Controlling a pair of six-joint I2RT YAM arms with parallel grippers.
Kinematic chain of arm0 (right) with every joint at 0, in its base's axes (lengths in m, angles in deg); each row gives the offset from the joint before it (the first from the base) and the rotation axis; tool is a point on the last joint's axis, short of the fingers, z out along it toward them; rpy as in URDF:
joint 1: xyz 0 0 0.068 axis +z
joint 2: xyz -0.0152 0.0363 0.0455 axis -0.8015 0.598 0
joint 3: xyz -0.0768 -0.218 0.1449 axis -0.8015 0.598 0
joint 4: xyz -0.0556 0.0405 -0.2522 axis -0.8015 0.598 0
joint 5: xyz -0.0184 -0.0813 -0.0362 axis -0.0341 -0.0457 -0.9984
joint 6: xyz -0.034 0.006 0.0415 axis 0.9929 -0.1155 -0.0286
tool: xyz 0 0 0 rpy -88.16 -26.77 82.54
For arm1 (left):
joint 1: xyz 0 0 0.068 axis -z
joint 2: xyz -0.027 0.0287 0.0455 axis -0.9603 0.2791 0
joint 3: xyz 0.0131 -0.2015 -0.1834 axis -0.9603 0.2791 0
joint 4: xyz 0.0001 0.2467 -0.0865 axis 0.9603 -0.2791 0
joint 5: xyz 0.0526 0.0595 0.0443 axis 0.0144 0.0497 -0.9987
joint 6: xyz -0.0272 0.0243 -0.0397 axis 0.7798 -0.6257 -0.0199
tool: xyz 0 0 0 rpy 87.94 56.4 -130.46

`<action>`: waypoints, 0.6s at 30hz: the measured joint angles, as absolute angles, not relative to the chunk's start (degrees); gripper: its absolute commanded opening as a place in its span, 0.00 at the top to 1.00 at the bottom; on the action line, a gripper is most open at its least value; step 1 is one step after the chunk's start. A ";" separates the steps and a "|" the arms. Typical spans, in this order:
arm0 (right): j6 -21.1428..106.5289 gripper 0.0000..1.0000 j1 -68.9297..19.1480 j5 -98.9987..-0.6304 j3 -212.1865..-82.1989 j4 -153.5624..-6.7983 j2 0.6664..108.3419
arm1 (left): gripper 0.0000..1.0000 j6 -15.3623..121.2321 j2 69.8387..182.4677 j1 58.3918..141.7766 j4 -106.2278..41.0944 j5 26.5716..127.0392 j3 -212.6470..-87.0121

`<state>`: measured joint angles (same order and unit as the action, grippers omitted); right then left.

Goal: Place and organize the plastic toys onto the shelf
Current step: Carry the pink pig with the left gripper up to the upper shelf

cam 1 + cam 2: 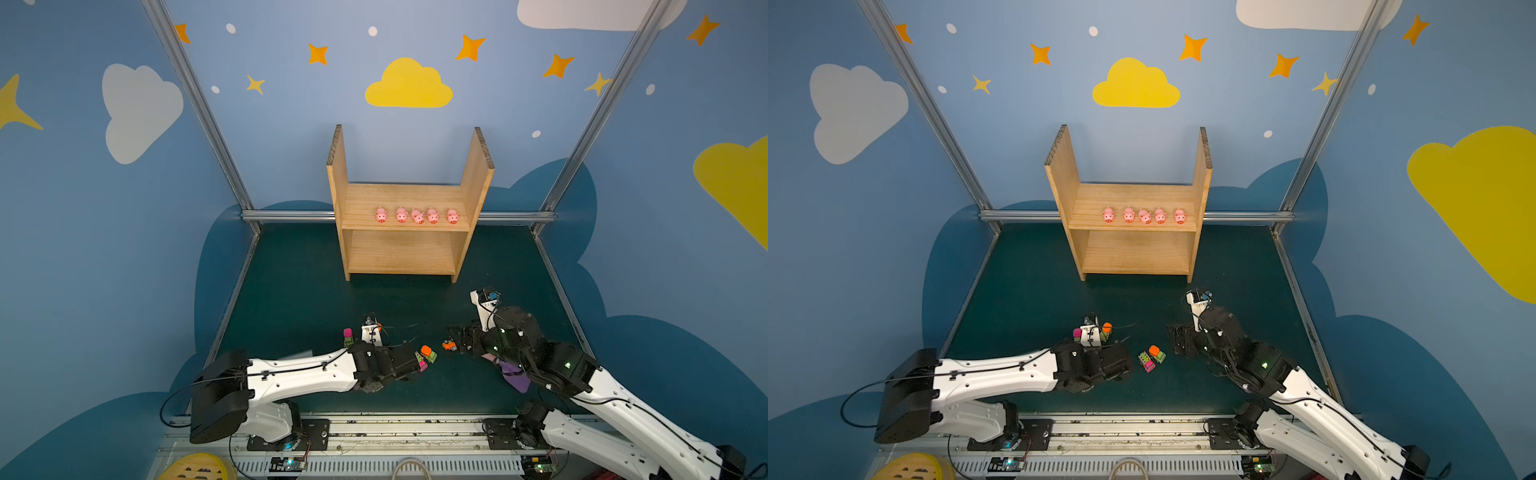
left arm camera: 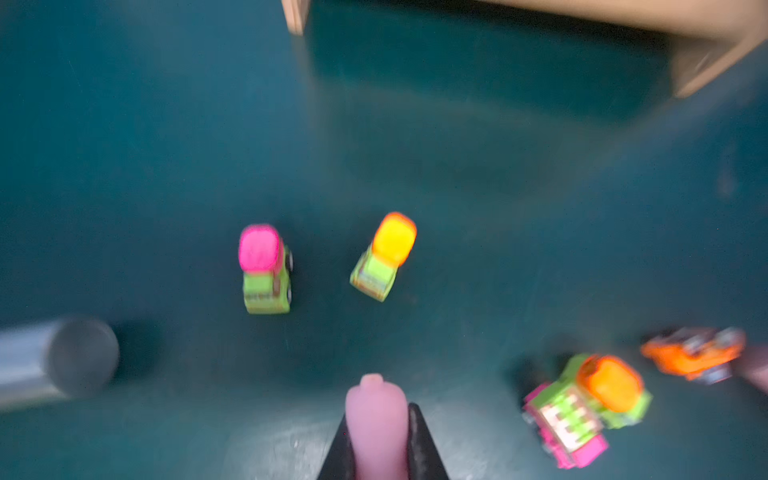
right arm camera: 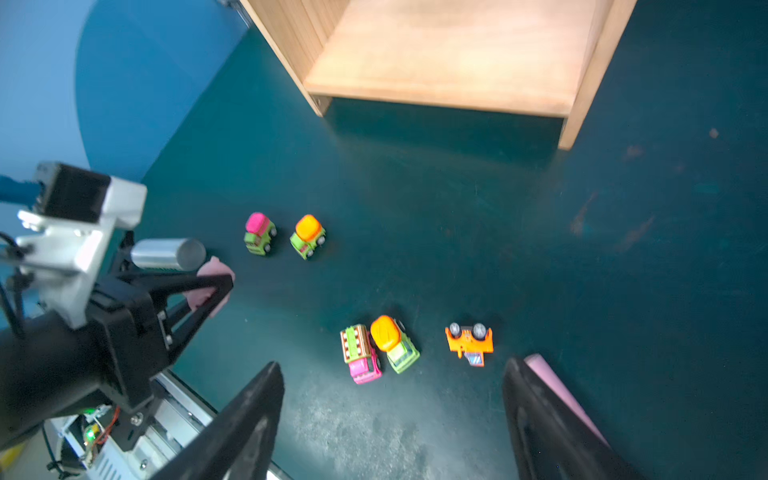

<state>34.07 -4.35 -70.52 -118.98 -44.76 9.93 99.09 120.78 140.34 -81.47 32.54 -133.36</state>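
Pinching a sixth pig between its fingers, the left gripper sits close to the tabletop. Whether the pig is lifted clear cannot be told, since that wrist view is blurred. Both top views hide this pig under the arm. Five pigs line the upper board of the shelf. The right gripper is spread wide and holds nothing. The right wrist view shows five toy vehicles on the tabletop, the orange car overturned, and a silver cylinder beside the left gripper. The right arm mostly covers the purple scoop.
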 measured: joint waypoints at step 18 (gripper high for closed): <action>40.97 0.19 -5.31 -74.41 -137.31 -42.23 20.57 | 0.79 64.27 129.44 113.13 -87.61 36.80 -176.20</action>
<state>40.97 -5.31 -74.41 -137.31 -42.23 20.57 64.27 129.44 113.13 -87.61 36.80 -176.20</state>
